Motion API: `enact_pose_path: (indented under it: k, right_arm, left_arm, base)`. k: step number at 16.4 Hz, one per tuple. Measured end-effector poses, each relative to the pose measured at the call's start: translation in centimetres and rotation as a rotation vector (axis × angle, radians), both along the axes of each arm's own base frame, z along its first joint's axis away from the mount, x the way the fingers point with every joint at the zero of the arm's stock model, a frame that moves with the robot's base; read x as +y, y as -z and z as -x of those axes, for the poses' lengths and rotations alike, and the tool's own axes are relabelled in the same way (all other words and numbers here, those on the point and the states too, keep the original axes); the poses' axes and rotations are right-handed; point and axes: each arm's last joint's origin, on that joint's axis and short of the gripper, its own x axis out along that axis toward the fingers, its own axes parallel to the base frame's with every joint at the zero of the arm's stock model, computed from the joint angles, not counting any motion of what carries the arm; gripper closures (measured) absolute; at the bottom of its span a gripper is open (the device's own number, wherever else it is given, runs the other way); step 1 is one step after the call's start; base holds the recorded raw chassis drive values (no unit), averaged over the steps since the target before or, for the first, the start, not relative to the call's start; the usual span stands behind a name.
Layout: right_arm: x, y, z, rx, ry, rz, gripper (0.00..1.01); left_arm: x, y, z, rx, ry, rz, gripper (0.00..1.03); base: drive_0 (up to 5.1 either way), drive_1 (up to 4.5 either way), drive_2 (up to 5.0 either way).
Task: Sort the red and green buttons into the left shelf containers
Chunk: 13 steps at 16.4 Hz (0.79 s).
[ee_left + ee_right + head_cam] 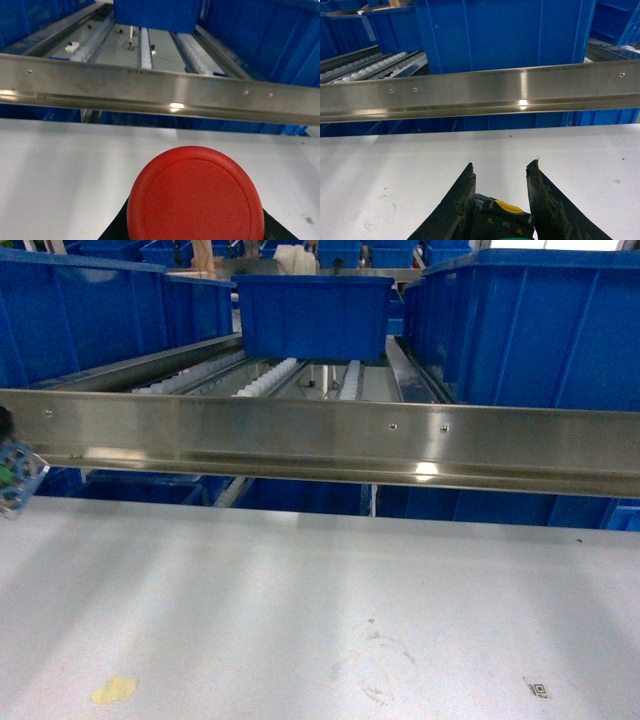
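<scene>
While the white table (300, 610) fills the lower half of our head view, a long steel rail (320, 445) crosses above its far edge, and behind that rail stand the big blue bins. One bin (75, 310) sits on the left of the shelf, another (315, 315) in the middle on a roller track (265, 380), and a third (530, 325) on the right. We see a yellowish patch (115, 690) on the table near the left front, a faint ring-shaped scuff (380, 665) nearer the middle, and a small printed square marker (537, 688) on the right. At the left edge of the head view a bit of dark hardware with a green board pokes in; we cannot tell what it belongs to. From our left wrist, the red button (195, 197) with its wide round cap fills the lower middle of the picture, sitting between the dark fingers of the left claw (197, 227), which is closed on it above the table. From our right wrist, the right claw (501, 172) shows two black fingers (462, 200) spread apart over the table; low between them, near their base, lies a black piece with a yellow top, too hidden for us to name, and we cannot tell whether it is held.
</scene>
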Motion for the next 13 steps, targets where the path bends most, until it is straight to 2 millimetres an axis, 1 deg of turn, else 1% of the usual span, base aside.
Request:
enact_pose_path:
  k: [1,2,4,13]
  right_arm:
    - [0.0,0.0,0.0,0.0,0.0,0.0,0.73]
    - [0.0,0.0,0.0,0.0,0.0,0.0,0.73]
    - [0.0,0.0,0.0,0.0,0.0,0.0,0.73]
    - [0.0,-0.01,0.0,-0.001,0.0,0.0,0.73]
  left_arm:
    - [0.08,-0.77,0.8,-0.038,-0.01,0.025,0.79]
    - [0.18,-1.04,0.92,-0.058,-0.024,0.038,0.79]
    - [0.17,-0.63,0.72,-0.028,-0.033,0.031,0.79]
    - [0.14,-0.6,0.79,-0.03,-0.029,0.037,0.79]
  base:
    - [0.0,0.0,0.0]
    - [0.0,0.0,0.0]
    - [0.0,0.0,0.0]
    - [-4.6,0.89,3.8]
